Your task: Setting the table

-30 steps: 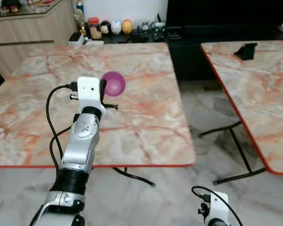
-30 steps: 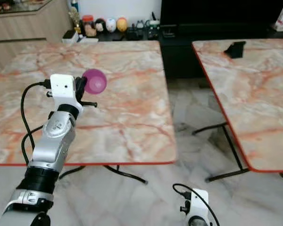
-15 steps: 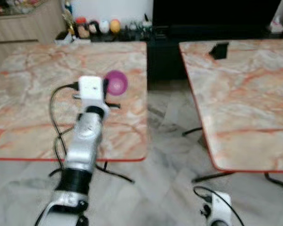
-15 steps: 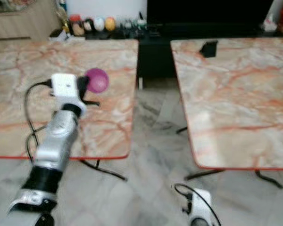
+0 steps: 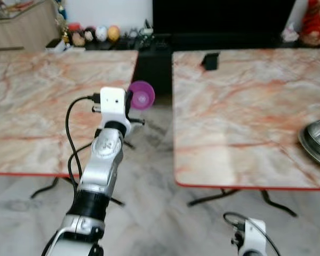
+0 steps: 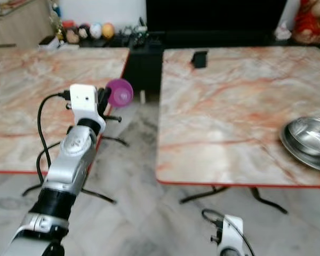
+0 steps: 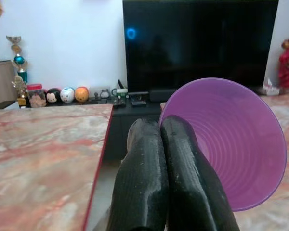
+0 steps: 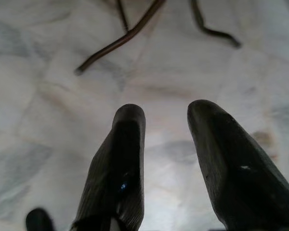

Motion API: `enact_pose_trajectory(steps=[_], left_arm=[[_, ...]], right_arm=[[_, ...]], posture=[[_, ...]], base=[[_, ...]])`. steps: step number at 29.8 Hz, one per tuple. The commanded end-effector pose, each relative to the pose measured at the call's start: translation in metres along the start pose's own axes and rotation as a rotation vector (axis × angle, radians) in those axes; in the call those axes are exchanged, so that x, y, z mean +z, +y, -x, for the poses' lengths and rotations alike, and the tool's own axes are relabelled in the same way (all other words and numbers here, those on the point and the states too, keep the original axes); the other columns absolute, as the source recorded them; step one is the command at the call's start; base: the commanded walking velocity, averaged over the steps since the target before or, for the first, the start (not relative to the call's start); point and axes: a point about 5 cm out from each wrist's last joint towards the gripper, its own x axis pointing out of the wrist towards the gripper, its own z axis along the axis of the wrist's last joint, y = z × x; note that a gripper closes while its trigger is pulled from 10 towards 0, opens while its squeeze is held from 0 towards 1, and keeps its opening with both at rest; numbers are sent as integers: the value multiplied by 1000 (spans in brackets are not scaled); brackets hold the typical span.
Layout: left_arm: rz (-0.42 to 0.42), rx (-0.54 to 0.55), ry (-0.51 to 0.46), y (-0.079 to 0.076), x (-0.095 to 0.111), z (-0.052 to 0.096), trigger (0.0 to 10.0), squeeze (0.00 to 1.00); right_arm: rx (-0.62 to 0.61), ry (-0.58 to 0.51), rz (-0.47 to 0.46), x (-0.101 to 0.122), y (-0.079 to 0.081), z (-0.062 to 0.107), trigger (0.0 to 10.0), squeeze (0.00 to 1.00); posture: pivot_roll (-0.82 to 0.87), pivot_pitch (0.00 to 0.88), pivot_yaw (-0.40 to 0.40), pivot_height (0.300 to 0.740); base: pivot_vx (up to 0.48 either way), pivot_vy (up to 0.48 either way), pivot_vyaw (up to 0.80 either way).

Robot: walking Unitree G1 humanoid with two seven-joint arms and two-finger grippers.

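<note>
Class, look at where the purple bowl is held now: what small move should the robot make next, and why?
Probably carry the purple bowl rightward over the right-hand table. The left gripper, jaws shut on its rim, holds it above the floor gap between the tables, and a metal dish already sits on that table.

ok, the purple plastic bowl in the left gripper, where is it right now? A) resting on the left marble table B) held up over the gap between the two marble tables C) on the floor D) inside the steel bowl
B: the left gripper is shut on the rim of the purple plastic bowl, which hangs in the air over the floor gap between the left marble table and the right marble table, resting on nothing.
</note>
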Motion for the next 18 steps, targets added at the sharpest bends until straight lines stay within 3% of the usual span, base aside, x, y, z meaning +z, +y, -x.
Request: enact_pose_trajectory(steps=[1, 18], left_arm=[[-8, 27, 10, 10, -2, 2, 10000, 0], [-14, 32, 11, 14, -2, 1, 10000, 0]], right_arm=[[20, 3, -10, -2, 8, 1, 10000, 0], [23, 14, -9, -4, 7, 1, 10000, 0]], posture=[[23, 0, 14, 740], [21, 0, 11, 740]], base=[[0, -469, 0], [0, -469, 0]])
